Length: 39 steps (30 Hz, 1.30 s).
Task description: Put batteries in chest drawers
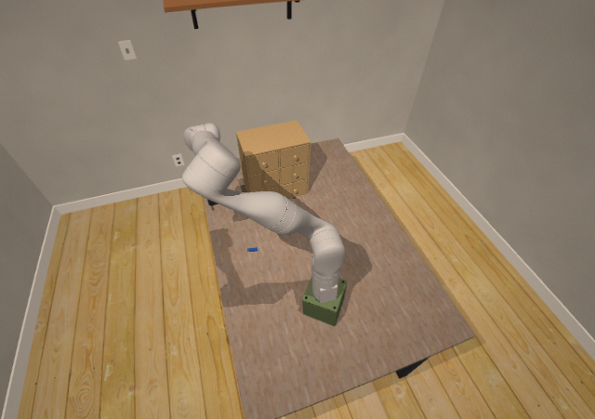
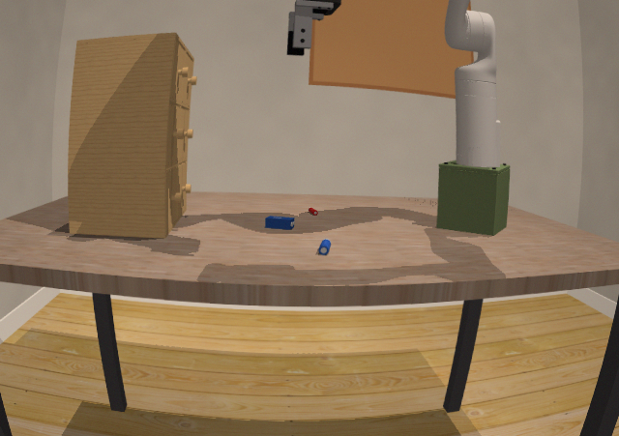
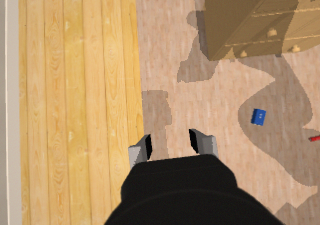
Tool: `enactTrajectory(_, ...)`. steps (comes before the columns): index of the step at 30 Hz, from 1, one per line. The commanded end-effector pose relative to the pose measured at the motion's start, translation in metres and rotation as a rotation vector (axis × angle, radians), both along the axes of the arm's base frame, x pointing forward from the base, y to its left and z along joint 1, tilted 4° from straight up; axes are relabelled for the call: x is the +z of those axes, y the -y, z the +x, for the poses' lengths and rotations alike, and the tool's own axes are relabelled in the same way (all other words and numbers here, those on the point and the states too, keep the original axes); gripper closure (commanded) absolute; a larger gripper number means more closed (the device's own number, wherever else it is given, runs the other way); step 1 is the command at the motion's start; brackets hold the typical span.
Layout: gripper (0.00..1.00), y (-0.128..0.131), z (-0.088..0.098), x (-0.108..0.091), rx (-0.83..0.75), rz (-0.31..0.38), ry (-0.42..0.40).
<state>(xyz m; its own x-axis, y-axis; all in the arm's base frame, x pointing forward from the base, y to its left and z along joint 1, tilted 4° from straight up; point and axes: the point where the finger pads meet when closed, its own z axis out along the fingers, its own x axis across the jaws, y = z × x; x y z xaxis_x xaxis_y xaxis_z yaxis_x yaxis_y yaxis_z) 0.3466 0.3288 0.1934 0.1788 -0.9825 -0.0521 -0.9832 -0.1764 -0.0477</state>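
Three batteries (image 2: 279, 221) — one chest (image 2: 125, 136)

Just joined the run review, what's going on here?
The arm's gripper hangs open and empty high above the table, holding nothing. The small chest stands at one end with all visible drawers pushed in. Three batteries lie loose on the table: a blue block-shaped one, a small red one and a blue cylindrical one. Nothing has been stowed yet.

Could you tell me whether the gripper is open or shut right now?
Open: the gripper shows both fingers spread with nothing between them.
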Motion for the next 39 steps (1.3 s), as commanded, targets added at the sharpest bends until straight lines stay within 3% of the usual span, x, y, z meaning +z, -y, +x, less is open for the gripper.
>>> enactTrajectory(1, 0.00, -0.0034, -0.0021, -0.0026, -0.007, -0.005, 0.000)
enactTrajectory(27, 0.00, -0.0082, -0.0043, -0.0057, -0.038, -0.003, 0.002)
enactTrajectory(39, 0.00, -0.0079, -0.0008, -0.0098, -0.044, 0.001, 0.052)
